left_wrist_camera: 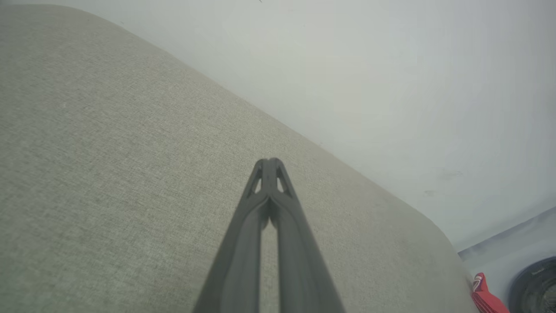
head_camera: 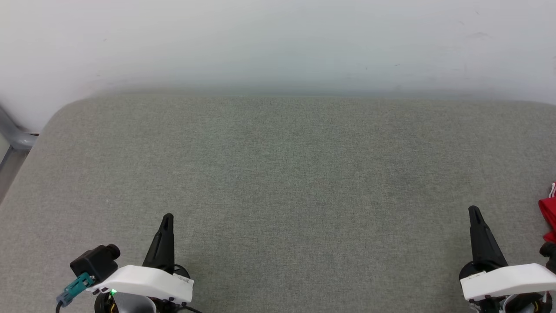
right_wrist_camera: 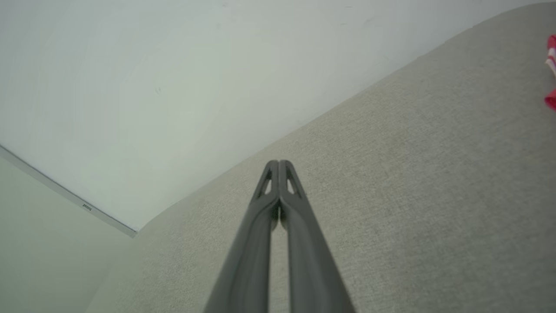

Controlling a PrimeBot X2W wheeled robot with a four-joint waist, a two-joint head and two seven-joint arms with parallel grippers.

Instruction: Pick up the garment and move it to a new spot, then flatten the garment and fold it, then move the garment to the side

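Both arms sit low at the near edge of the grey cloth-covered worktop [head_camera: 278, 174], and neither holds anything. The left end effector [head_camera: 167, 218] is clenched, its two dark fingers pressed tip to tip with nothing between them, as the left wrist view [left_wrist_camera: 269, 163] makes plain. The right end effector [head_camera: 474, 211] is clenched and empty in the same way, seen again in its own wrist view [right_wrist_camera: 278, 164]. The garment [head_camera: 548, 217] lies at the far right border of the head view, a red sliver with a touch of white trim, the rest cut off by the frame. It lies to the right of the right end effector, near it but apart, at about the level of the fingertips. The right wrist view catches it at its right border [right_wrist_camera: 551, 99], red with red-and-white stripes above. The left wrist view shows a red corner [left_wrist_camera: 483, 299] low on the right, at the worktop's rim. The whole breadth of worktop separates it from the left end effector, so the right arm is much the nearer. The garment's long axis cannot be told, nor whether it lies bunched or folded, since so little shows. For any reach, the fingers point away up the worktop while the cloth lies off to the right, so the right arm, and probably the waist, would need to swing rightward and the fingers part first.
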